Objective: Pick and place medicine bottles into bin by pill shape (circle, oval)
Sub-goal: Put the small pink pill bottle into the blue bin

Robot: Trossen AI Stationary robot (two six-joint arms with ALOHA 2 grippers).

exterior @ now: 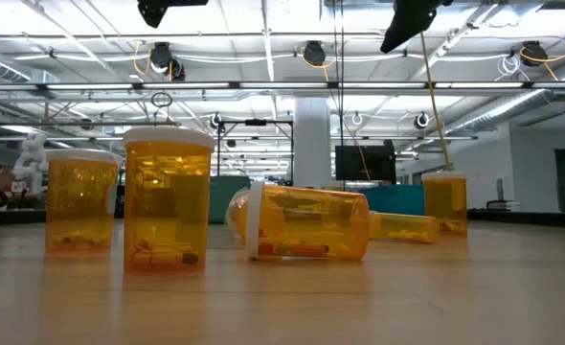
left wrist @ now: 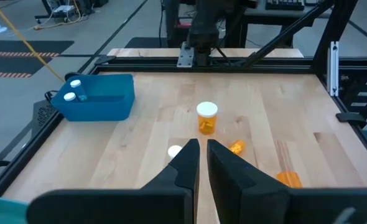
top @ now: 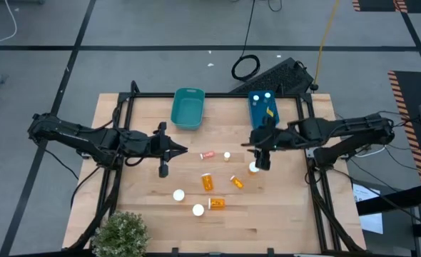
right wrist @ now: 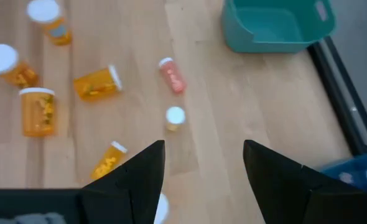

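A wooden counter [top: 289, 214] is carrying two bins and a scatter of medicine bottles. Taking the blue bin [top: 262, 107] as the landmark: it is sitting at the far edge of the counter, and two white-capped bottles [left wrist: 75, 89] are already standing inside it. A teal bin [top: 187, 108] is sitting beside it along the same far edge, toward the left arm's side.

The right gripper [top: 262, 163] is hovering just in front of the blue bin, with its fingers partly open and holding nothing. A white-capped bottle [top: 253, 168] is standing almost directly under it.

The left gripper [top: 163, 170] is hanging above the counter well away from the blue bin, nearer the teal bin, with its fingers nearly together and nothing between them.

The remaining bottles are lying farther from the blue bin, toward the counter's middle and near edge. A small pink bottle [right wrist: 171, 74] is lying on its side closest to the teal bin, with a tiny white-capped one [right wrist: 175, 117] next to it. Several orange bottles [top: 208, 181] are lying or standing beyond those. A potted plant [top: 120, 234] is sitting at the corner farthest from the blue bin.
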